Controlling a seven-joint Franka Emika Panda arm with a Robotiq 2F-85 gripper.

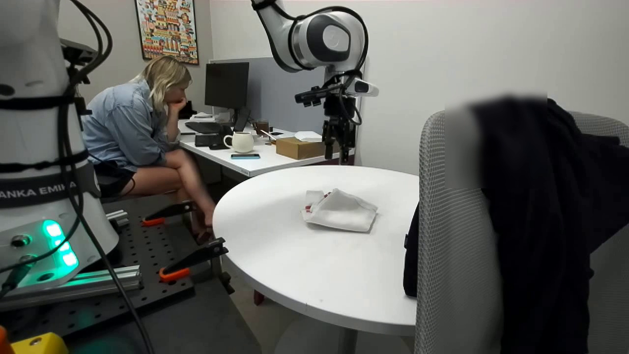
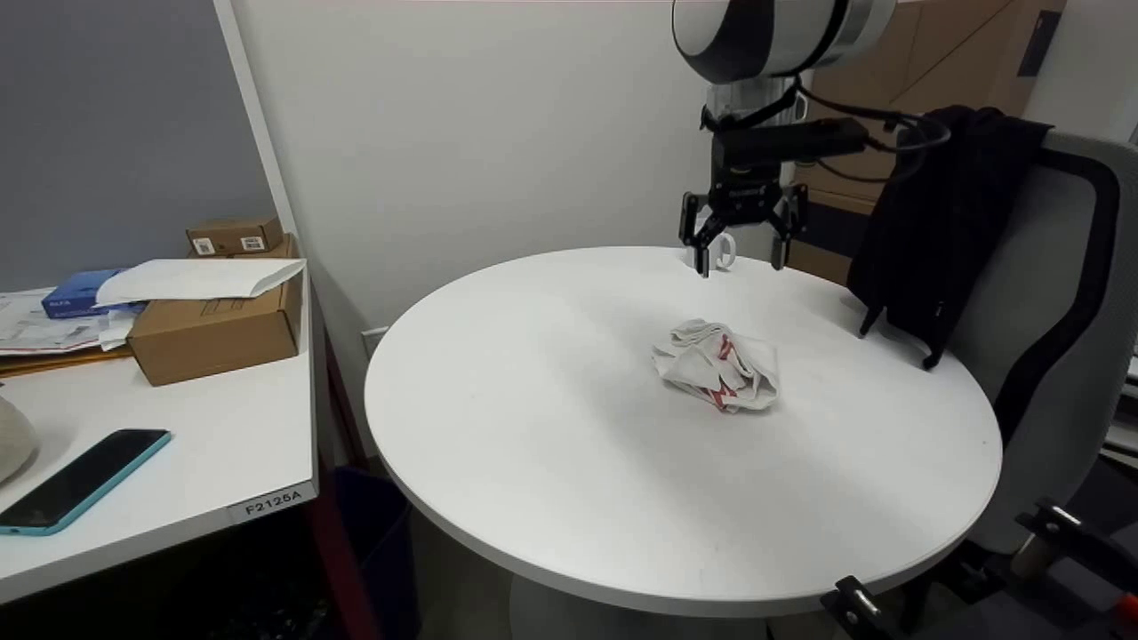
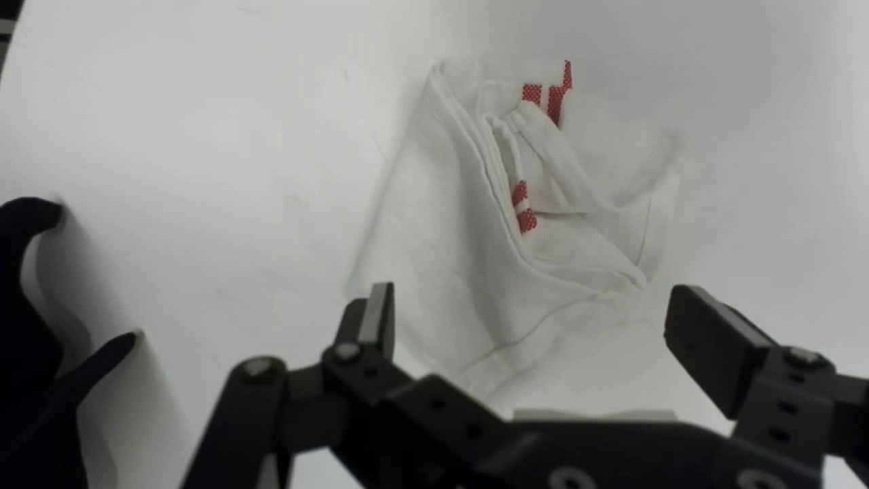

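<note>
Wrist view gives us the gripper [image 3: 533,299] spread wide and holding nothing, its fingers [image 3: 377,319] well apart above a white cloth [image 3: 495,258] with red stripes. We find the cloth bunched on the round white table [image 2: 498,427], below the fingers and apart from them. Seen from the wrist, it spreads about as broad as long, so we cannot single out a long axis; its main fold slants from upper left to lower right, and the striped part points toward the top. In an exterior view, we see that striped edge face left, to the side where the robot's base [image 1: 34,132] stands. Beside the table, a dark garment [image 2: 951,222] hangs over a chair [image 2: 1080,373].
</note>
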